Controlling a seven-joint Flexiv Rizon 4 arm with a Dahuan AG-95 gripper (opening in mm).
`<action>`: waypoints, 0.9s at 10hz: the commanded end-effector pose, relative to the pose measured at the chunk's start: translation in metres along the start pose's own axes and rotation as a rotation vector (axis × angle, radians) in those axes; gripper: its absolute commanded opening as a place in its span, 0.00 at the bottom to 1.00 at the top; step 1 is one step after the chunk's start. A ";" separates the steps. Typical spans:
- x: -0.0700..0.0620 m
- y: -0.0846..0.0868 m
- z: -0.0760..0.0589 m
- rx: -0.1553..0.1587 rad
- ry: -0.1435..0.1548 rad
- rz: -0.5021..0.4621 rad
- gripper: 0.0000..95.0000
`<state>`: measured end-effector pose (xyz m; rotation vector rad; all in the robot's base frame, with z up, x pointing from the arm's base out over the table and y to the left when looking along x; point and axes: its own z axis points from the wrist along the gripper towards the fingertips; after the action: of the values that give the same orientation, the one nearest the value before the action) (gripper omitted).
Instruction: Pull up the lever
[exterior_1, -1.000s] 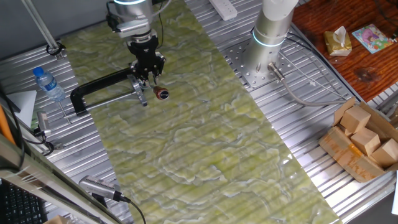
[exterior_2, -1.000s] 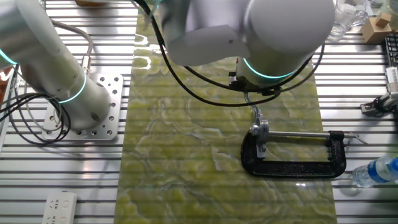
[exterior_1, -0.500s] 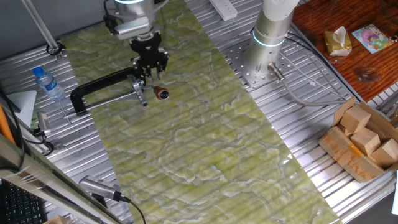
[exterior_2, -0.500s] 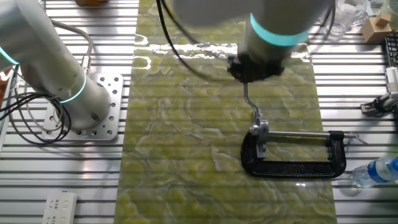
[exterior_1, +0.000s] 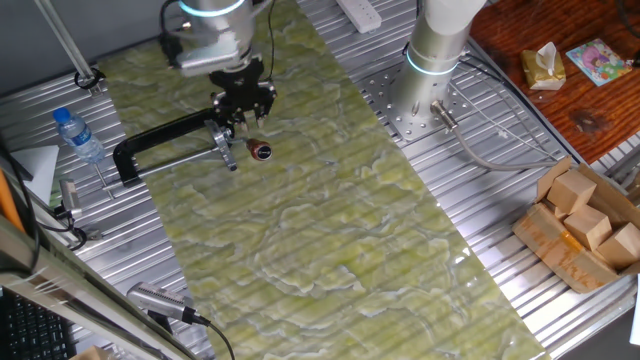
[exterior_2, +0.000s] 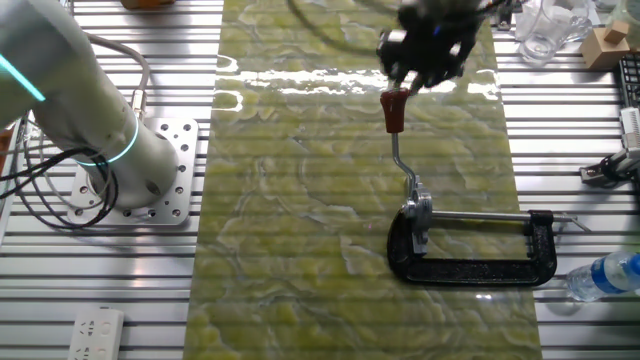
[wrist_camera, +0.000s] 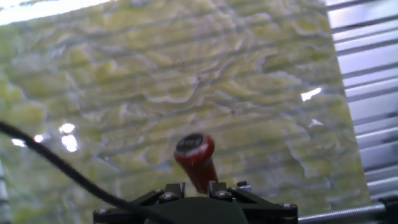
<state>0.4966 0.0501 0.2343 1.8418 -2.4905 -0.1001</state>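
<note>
Lifted gripper (exterior_1: 243, 108) jaws above lever's end.

- One fixed view: high, oblique, far off, tool (exterior_1: 243, 103) at upper left.
- Other fixed view: opposite side, steep, closer; shares the surface (exterior_2: 300, 250) beneath the tool.
- Hand view: close, looking down past the tool.

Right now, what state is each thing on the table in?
lever, tilted up from its joint, red end toward the pincer.
pincer, just above the lever's end; open or shut unclear.
clamp, lying flat.
water bottle, capped.
</note>
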 end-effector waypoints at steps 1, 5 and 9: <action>-0.028 0.003 0.004 0.012 0.016 0.098 0.00; -0.044 0.005 0.027 0.032 0.050 0.095 0.00; -0.045 0.001 0.049 0.032 0.051 0.117 0.00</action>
<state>0.5037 0.0949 0.1836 1.6836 -2.5765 -0.0097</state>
